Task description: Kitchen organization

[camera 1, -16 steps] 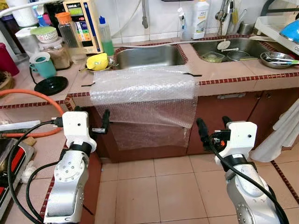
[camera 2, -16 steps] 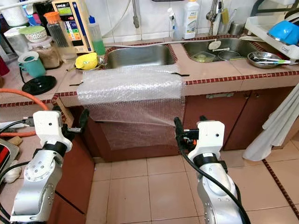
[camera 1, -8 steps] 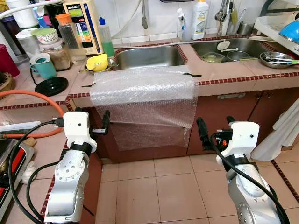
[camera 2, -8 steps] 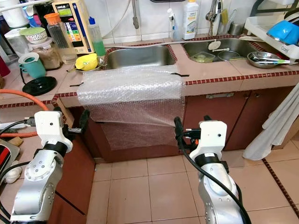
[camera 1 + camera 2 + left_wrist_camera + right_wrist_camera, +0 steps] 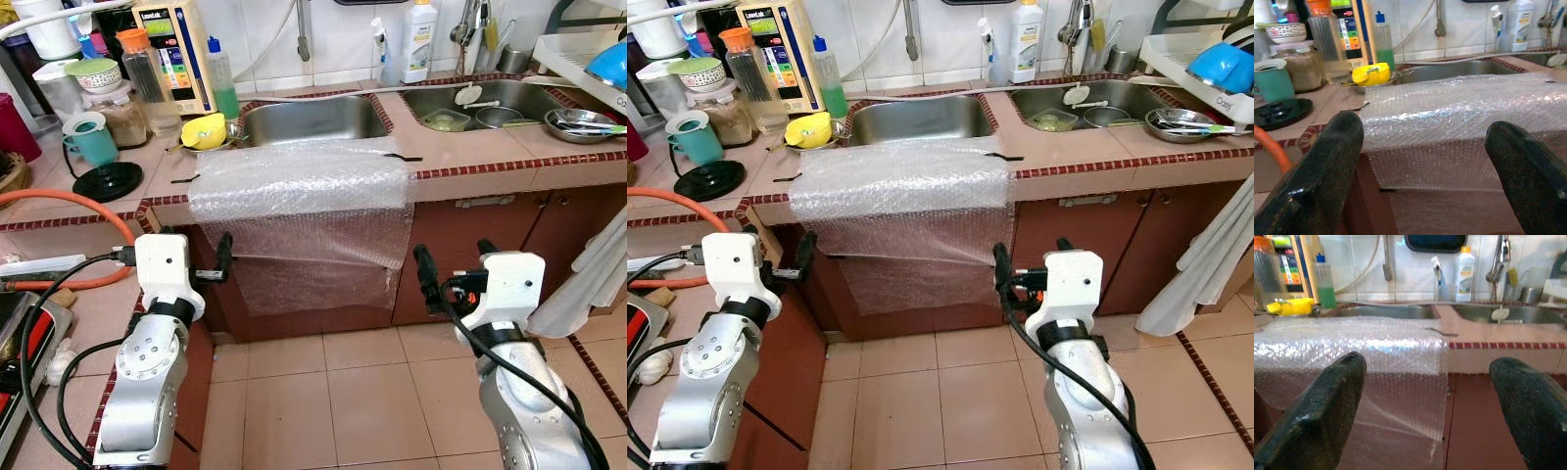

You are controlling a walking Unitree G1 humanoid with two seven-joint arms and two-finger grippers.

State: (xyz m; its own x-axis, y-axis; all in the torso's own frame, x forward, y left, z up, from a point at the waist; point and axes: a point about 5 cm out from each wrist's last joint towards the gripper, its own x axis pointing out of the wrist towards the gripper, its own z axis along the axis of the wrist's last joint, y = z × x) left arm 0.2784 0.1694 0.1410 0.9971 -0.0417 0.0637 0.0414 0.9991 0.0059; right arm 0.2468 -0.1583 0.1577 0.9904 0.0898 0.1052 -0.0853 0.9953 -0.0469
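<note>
Nearest, both silver arms are raised over the tiled floor (image 5: 323,392), each short of the cupboard front. The left gripper (image 5: 1422,161) and the right gripper (image 5: 1425,401) both have their fingers spread wide and hold nothing — compared with a second ago the arms have barely drifted, so no grasp has begun and the task looks to be at its approach stage.

Just beyond them hangs the bubble wrap (image 5: 304,211), draped over the near edge of the surface (image 5: 470,147) in front of the left sink (image 5: 309,117), its lower part falling down the cupboard. It is probably the thing to tidy.

Farther back, the left sink looks empty. The right sink (image 5: 490,98) holds a greenish bowl (image 5: 448,119), and a metal tray (image 5: 578,124) of utensils sits at its right. A yellow lidded container (image 5: 204,129) rests left of the left sink, a teal mug (image 5: 91,137) farther left.
</note>
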